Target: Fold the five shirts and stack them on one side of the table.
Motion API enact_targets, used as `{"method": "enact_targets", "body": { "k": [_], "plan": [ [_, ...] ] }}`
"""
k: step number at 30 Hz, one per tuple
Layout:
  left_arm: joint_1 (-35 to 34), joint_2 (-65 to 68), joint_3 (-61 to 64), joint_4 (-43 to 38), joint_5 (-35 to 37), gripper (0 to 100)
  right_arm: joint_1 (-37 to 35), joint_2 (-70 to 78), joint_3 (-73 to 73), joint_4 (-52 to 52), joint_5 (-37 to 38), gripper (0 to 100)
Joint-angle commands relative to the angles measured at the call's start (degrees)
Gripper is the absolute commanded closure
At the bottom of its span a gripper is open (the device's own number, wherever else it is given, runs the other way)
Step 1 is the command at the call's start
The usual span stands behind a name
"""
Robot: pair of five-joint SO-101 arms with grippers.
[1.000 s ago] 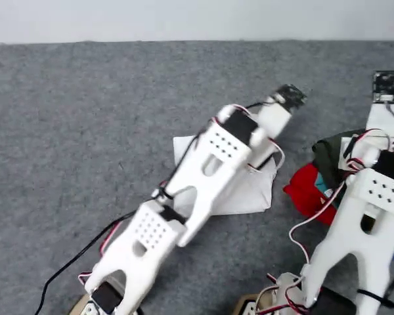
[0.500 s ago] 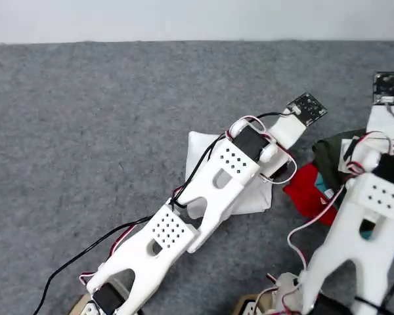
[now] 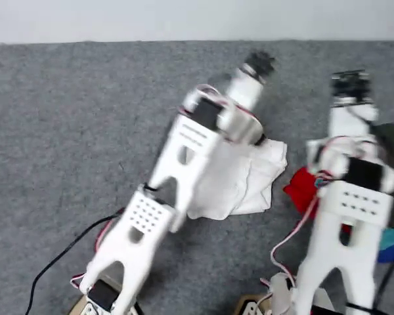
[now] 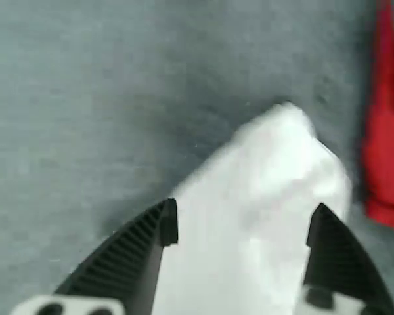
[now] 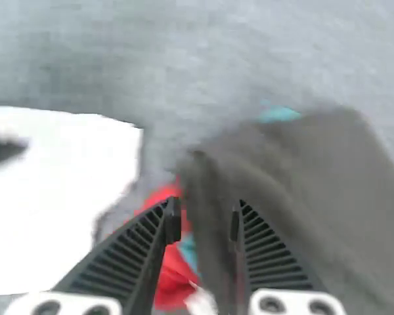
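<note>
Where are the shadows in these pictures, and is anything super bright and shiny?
High view: even light, no glare on the grey felt table, only a faint shadow under the crumpled white shirt's edge. Left wrist view: that shirt is brightest, between the left gripper's black fingers. Right wrist view: the dark grey shirt is the darkest patch.

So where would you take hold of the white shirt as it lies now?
The white shirt is probably best taken at the rounded corner that juts onto the bare table, just short of the red shirt. Come from above: the cloth lies bunched and low, and the left gripper hangs open over it, so closing across that corner should catch a fold.
</note>
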Motion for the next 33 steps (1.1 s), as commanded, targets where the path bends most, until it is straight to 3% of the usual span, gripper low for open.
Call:
{"method": "enact_targets", "body": {
  "k": [1, 9, 12, 17, 33],
  "plan": [
    [-5.4, -7.6, -0.6, 1.1, 0.3, 69, -8.0, 0.7, 3.3, -7.9, 0.3, 85.9],
    [-7.2, -7.9, 22.1, 1.1, 0.0, 69, -10.9, 16.1, 3.6, -17.1, 0.1, 85.9],
    [-9.1, -8.0, 27.0, 1.0, -3.9, 69, -11.9, 19.1, 2.8, -19.3, 0.0, 85.9],
    [-14.3, -7.6, 31.2, 1.0, -11.4, 69, -15.3, 22.9, 3.0, -21.0, 0.0, 85.9],
    [-17.1, -8.4, 32.7, 1.0, -11.7, 69, -16.0, 38.8, 2.8, -25.9, 0.2, 85.9]
  ]
}}
